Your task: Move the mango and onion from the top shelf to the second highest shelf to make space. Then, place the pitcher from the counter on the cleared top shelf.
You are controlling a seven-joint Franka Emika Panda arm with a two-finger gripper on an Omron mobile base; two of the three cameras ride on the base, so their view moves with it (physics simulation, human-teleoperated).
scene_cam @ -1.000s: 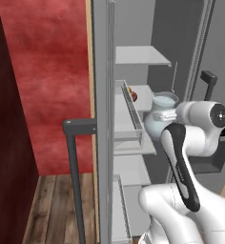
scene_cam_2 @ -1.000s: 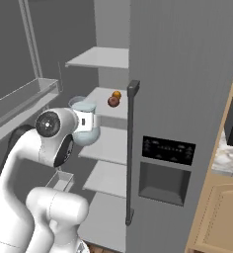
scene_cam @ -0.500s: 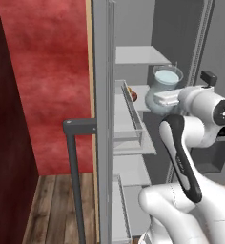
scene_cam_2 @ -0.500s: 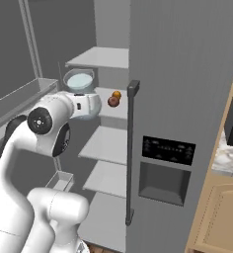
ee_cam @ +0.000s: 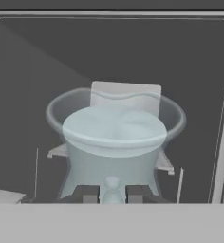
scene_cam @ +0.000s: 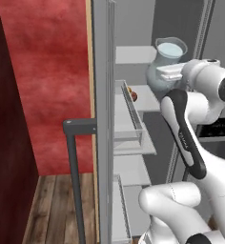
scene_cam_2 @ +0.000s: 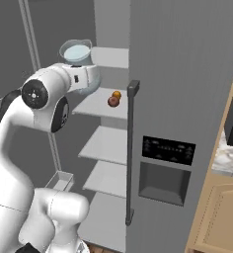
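Observation:
My gripper is shut on the handle of the pitcher, a pale bluish glass vessel with a wide rim. The pitcher hangs in the air in front of the open fridge, its belly about level with the top shelf. In the right base view the pitcher is left of the top shelf. The mango and the onion lie side by side on the second highest shelf, below and right of the pitcher. The onion also peeks past the door bin.
The open fridge door with its clear bin and dark handle stands left of the arm. The shut door with dispenser and tall handle is on the right. Lower shelves and the marble counter are beyond.
The arm has lifted the pitcher from the height of the second highest shelf up to the level of the top shelf. Mango and onion have stayed put.

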